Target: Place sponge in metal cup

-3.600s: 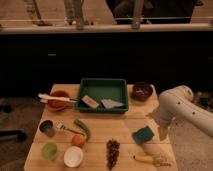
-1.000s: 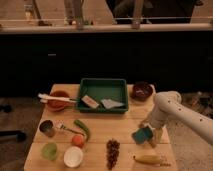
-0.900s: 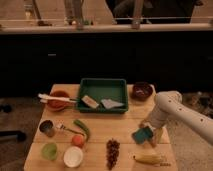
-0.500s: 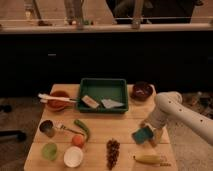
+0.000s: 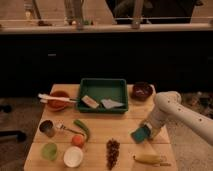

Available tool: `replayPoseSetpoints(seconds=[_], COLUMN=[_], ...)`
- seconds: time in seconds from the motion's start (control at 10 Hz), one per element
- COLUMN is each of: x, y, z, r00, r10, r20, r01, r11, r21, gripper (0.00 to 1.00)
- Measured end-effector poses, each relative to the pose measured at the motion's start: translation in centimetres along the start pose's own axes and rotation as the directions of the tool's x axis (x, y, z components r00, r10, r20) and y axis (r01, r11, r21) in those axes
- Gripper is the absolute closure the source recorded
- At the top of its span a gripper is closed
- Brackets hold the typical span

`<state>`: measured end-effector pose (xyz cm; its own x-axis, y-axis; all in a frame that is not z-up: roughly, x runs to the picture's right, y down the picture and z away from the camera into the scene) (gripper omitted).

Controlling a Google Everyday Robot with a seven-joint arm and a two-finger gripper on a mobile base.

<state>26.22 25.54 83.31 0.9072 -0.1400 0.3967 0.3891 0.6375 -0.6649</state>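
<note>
- The green tray (image 5: 102, 80) lies up and to the left of the gripper (image 5: 148, 131) (as the camera sees it). Two flat packets rest inside it: a tan packet (image 5: 90, 101), and a pale grey packet (image 5: 112, 103) on the side nearer the gripper.
- The dark red bowl (image 5: 142, 91) stands beyond the gripper, just right of the tray; its contents cannot be made out.
- The orange bowl (image 5: 60, 103) is far to the gripper's left, with a white utensil (image 5: 50, 97) laid across it.
- The metal cup (image 5: 47, 128) stands far left of the gripper, about level with it and dark inside (well apart from the sponge).
- The light green cup (image 5: 49, 151) and the white bowl (image 5: 73, 156) sit down and left of the gripper, near the table's front edge.
- The white arm (image 5: 170, 107) enters from the right and is cut off at that edge.
- Some small items are hard to name (a green pepper-like thing (image 5: 82, 128), an orange round fruit (image 5: 78, 140), a dark grape-like bunch (image 5: 113, 151), and a yellow banana-like thing (image 5: 149, 159) just below the gripper).
- The gripper hangs low over the right part of the wooden table (image 5: 115, 127), right against the teal sponge (image 5: 140, 134). The sponge looks tilted, its right end up at the gripper. Whether it is grasped or only touched cannot be told.
</note>
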Motion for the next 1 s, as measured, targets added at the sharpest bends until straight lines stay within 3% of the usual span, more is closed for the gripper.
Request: replayPoseSetpoints(seconds=[0.3, 0.7, 1.0], x=[-0.2, 0.1, 0.2], y=[-0.1, 0.2, 0.2], z=[-0.3, -0.4, -3.1], r00=[1.0, 1.0, 0.998], r10=[-0.003, 0.0, 0.039], r20=[0.002, -0.002, -0.039], r01=[0.003, 0.0, -0.038], r11=[1.0, 1.0, 0.999], r21=[-0.002, -0.005, 0.028], gripper=[0.99, 1.0, 1.0])
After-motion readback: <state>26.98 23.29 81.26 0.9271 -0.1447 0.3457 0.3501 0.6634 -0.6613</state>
